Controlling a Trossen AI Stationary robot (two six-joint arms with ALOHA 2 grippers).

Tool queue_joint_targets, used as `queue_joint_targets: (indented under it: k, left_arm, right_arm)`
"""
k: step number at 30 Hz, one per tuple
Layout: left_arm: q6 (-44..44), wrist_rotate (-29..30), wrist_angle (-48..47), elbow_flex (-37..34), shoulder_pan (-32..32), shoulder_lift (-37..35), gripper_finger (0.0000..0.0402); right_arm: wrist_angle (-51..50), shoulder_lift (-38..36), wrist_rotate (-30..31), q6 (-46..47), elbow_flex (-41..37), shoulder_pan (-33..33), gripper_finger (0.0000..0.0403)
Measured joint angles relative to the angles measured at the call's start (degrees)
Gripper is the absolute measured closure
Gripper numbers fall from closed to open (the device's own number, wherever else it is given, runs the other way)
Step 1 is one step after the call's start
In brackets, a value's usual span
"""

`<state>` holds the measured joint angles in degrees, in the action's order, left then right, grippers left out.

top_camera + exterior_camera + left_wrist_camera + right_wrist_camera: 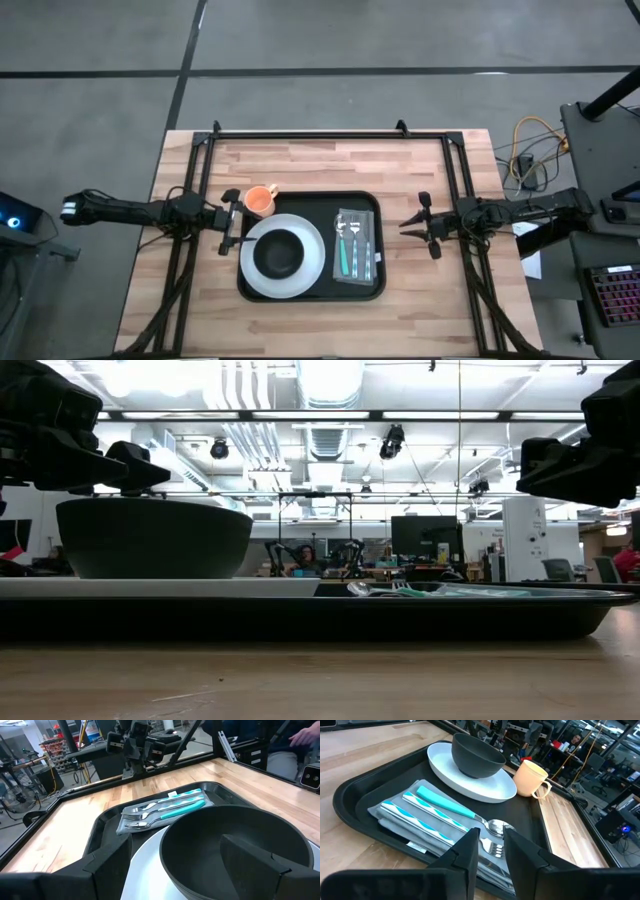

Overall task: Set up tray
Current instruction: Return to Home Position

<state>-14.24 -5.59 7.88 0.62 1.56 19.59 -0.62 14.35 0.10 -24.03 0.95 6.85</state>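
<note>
Tabletop: pale wood planks [300, 160] carrying the tray [312, 203], which lies in the middle between the two arms.
Step in hand: the setting looks finished and neither arm holds anything, so I judge this to be the retreat to the rest pose.
Next move: probably both arms lift and draw away from the tray, each to its own side, high enough to pass over the rim and the crockery without a nudge.
Left end effector: [226, 220] just outside the tray's left short edge, beside the cup, fingers spread wide and empty.
Right end effector: [410, 225] just off the tray's right short edge, aimed at the cutlery, fingers only narrowly parted and gripping nothing.
Tray's left half: a white plate [312, 272] with a dark bowl [280, 255] standing on it.
Tray's far left corner: an orange cup [260, 200], upright, close to the plate.
Tray's right half: a grey napkin [368, 268] with three teal-handled pieces of cutlery [349, 250] laid side by side on it.
Around the tabletop: grey concrete floor [100, 60].
Room beyond the tray: an open workshop with desks and monitors [415, 535], ceiling ducts [245, 430] and strip lights; a person [576, 740] sits far back.
</note>
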Motion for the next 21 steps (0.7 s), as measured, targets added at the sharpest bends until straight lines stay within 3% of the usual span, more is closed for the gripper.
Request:
queue_joint_targets:
  k: [9, 21]
  left_arm:
    - [0.0, 0.0, 0.0, 0.0, 0.0, 0.0, 0.0122]
    - [0.0, 0.0, 0.0, 0.0, -0.1, 0.0, 0.0122]
  right_arm:
    - [0.0, 0.0, 0.0, 0.0, 0.0, 0.0, 0.0334]
    - [0.0, 0.0, 0.0, 0.0, 0.0, 0.0, 0.0322]
